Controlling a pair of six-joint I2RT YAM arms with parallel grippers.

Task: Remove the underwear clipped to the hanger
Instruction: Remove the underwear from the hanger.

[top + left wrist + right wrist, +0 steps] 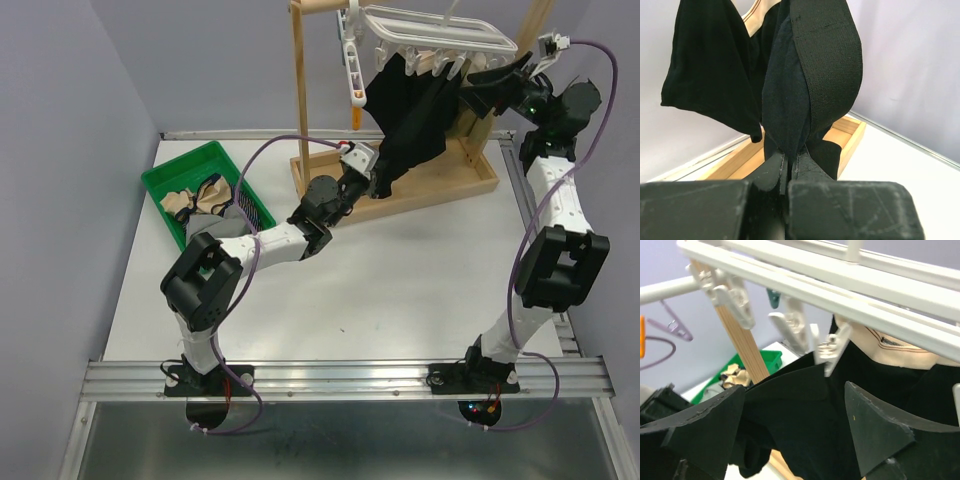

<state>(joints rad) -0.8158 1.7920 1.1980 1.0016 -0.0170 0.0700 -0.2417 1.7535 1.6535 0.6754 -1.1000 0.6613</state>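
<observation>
At the 1 o'clock corner of the table (400, 290), my left gripper (372, 172) is clenched on the lower hem of the black underwear (415, 115). The cloth is pinched flat between both fingers and drawn toward 7 o'clock, while its top edge hangs from the white clip hanger (440, 35) on the wooden stand (420, 188).

My right gripper (500, 82) is up at the hanger's 3 o'clock end, fingers spread wide and grasping nothing. Seen from that wrist, one white clip (832, 352) bites the black cloth just above the gap between them. A tan pair (900, 347) is pegged behind the black one on the same frame.

At 10 o'clock the green basket (160, 182) holds tan and grey garments (190, 200), which I take to be pieces already off the hanger.

By my reckoning the job is partway done. Some pieces are in the basket, at least two are on the clips, and the black one is taut but not yet free. I judge the clip must be squeezed, or the cloth tugged out of it, next.
</observation>
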